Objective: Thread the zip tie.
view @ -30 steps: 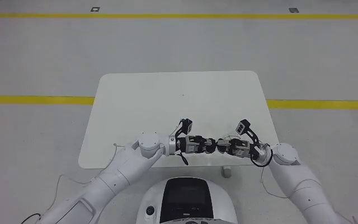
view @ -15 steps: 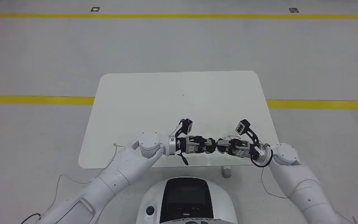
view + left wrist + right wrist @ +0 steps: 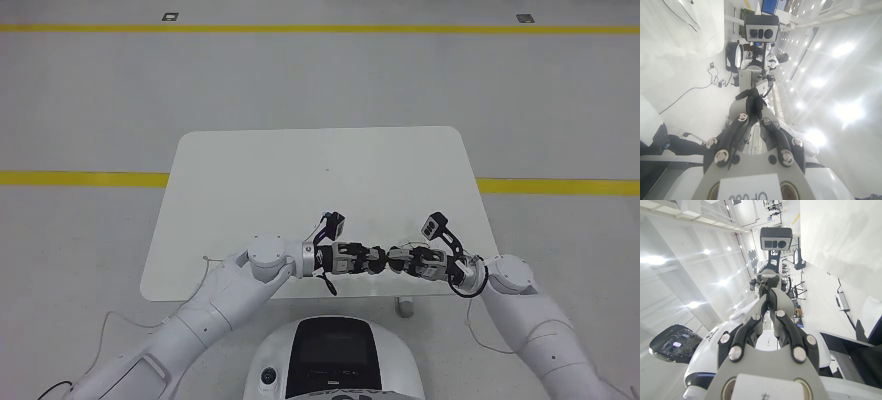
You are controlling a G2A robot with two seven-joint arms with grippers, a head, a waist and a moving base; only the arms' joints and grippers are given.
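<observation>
The two arms meet above the near edge of the white counter (image 3: 300, 170), almost in front of the robot. The left hand (image 3: 366, 257) comes from the left side and the right hand (image 3: 393, 259) from the right side. They point at each other, tip to tip, and they are so close that they seem to touch. Both are held in the air and do not rest on the surface.

The zip tie (image 3: 742, 96) is black and thin, and it is between the two hands. In the left wrist view, the left hand (image 3: 754, 106) has its fingers (image 3: 738, 126) drawn together on the dark strap. A short loose end of the strap goes out to one side just past the fingertips. Straight behind it stands the right hand, facing the camera.

In the right wrist view, the right hand (image 3: 769, 294) is also closed, and its two grey fingers (image 3: 758, 306) press together on the zip tie (image 3: 768, 285). There the strap shows as a narrow black strip that runs out from the fingertips toward the left hand. So each hand grips the strap, one on each side.

From the top view the strap is too small to follow, and it is not possible to tell if its tip is already through the head. On the grey floor two yellow lines (image 3: 80, 178) run across, one behind the counter and one at the level of its middle.
</observation>
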